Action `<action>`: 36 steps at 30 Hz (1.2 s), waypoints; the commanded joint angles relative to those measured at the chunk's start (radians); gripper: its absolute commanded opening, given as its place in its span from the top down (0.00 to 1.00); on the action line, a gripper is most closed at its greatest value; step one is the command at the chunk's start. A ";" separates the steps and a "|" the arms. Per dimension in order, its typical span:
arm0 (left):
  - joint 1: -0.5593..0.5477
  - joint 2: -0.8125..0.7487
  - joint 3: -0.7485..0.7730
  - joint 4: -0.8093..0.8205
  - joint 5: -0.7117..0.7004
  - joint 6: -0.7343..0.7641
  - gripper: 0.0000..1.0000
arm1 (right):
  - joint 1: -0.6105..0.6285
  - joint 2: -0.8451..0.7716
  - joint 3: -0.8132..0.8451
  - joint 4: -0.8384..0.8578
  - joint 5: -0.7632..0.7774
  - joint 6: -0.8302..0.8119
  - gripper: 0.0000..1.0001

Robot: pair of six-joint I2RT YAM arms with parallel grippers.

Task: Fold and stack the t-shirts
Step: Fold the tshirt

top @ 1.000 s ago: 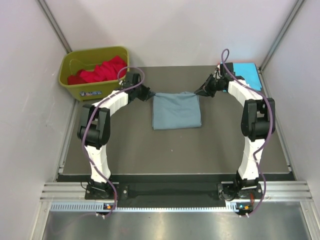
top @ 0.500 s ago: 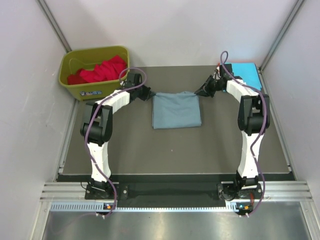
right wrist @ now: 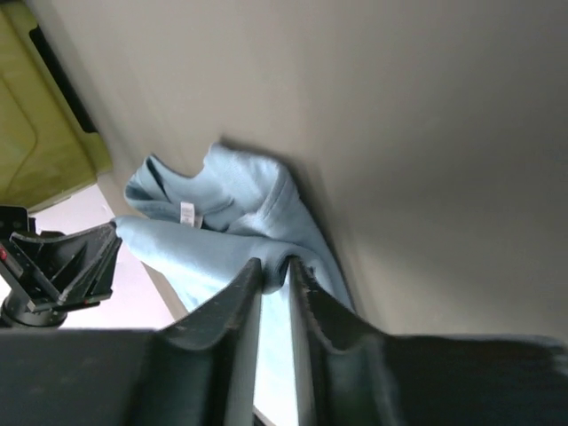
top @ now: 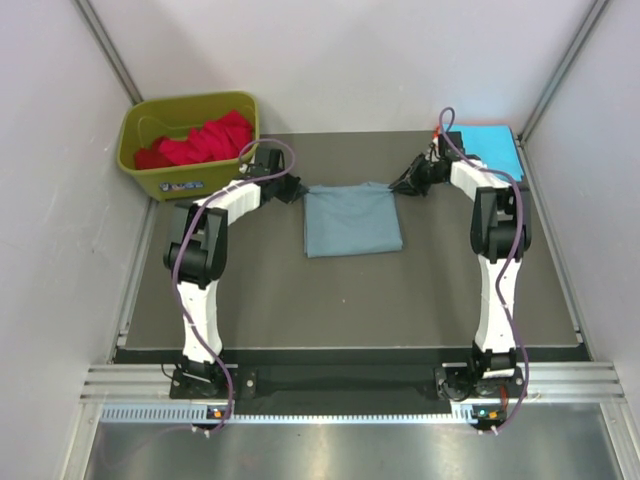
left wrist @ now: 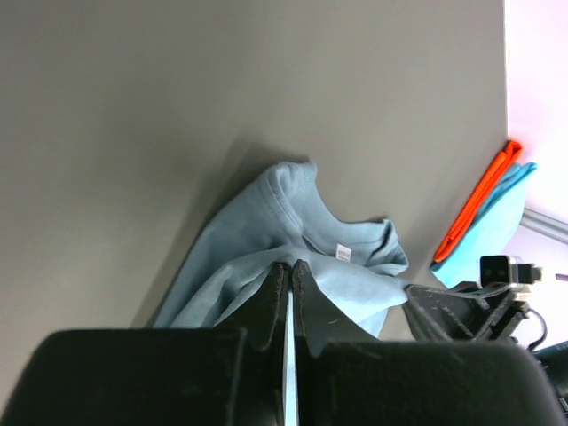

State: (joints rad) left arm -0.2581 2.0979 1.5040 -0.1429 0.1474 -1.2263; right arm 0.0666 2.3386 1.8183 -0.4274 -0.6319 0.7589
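From above, the grey-blue tee (top: 352, 222) lies folded on the table (top: 300, 300), toward its far side. The left gripper (top: 291, 190) is at the tee's far left corner and the right gripper (top: 399, 185) at its far right corner, with the far edge stretched between them. A red tee (top: 200, 140) sits bunched in the bin (top: 140, 175) at the far left. A cyan tee (top: 490, 140) lies at the table's far right corner.

In the left wrist view, the left gripper's fingers (left wrist: 275, 293) are pressed together, pinching a fold of the grey-blue tee. Its label (left wrist: 342, 255) shows by the collar. Beyond it an orange tee (left wrist: 477, 202) lies under the cyan one.

In the right wrist view, the right gripper's fingers (right wrist: 248, 284) pinch the tee's opposite corner, with cloth caught between them. The rest of the cloth lies mostly smooth on the table, and the bin is at the upper left.
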 commanded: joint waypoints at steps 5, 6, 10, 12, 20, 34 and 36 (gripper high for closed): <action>0.076 0.030 0.091 0.055 -0.002 0.128 0.73 | -0.047 0.012 0.133 -0.017 0.006 -0.081 0.61; 0.074 0.019 0.093 0.055 -0.005 0.139 0.69 | -0.048 0.004 0.144 -0.037 0.023 -0.098 0.55; 0.062 -0.042 0.093 0.043 -0.008 0.206 0.60 | -0.050 -0.053 0.182 -0.129 0.038 -0.203 0.50; 0.046 -0.084 0.090 0.043 0.003 0.237 0.59 | -0.044 -0.087 0.167 -0.160 0.057 -0.234 0.47; -0.016 -0.254 0.050 0.019 0.024 0.378 0.60 | 0.039 -0.266 -0.097 0.011 -0.031 -0.236 0.46; -0.033 -0.384 -0.107 0.112 0.156 0.387 0.64 | 0.177 -0.167 -0.280 0.508 -0.195 0.081 0.68; -0.046 -0.401 -0.114 0.112 0.196 0.413 0.64 | 0.185 -0.139 -0.277 0.594 -0.192 0.117 0.68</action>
State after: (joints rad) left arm -0.2878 1.7306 1.3987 -0.0963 0.2703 -0.8577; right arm 0.2459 2.1574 1.5364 -0.0353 -0.7967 0.7910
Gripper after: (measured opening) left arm 0.363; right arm 0.321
